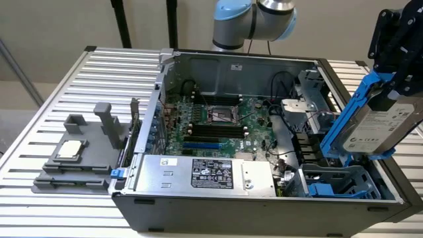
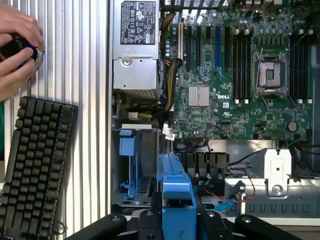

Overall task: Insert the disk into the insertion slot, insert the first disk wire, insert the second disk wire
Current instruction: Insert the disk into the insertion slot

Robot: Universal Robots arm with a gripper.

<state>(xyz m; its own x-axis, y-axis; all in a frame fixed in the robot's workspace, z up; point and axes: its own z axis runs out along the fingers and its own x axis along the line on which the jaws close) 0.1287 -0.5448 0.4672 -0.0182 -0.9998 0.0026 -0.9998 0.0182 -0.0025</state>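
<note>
My tool (image 1: 391,94), clamped on the disk (image 1: 378,126), held it tilted on edge just above the insertion slot (image 1: 338,181); a clean entry, I judged, required squaring the disk with the slot's walls.

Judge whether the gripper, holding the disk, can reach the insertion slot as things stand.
Probably yes: the gripper holds the disk tilted just above the insertion slot, whose open top looks unobstructed.
</note>
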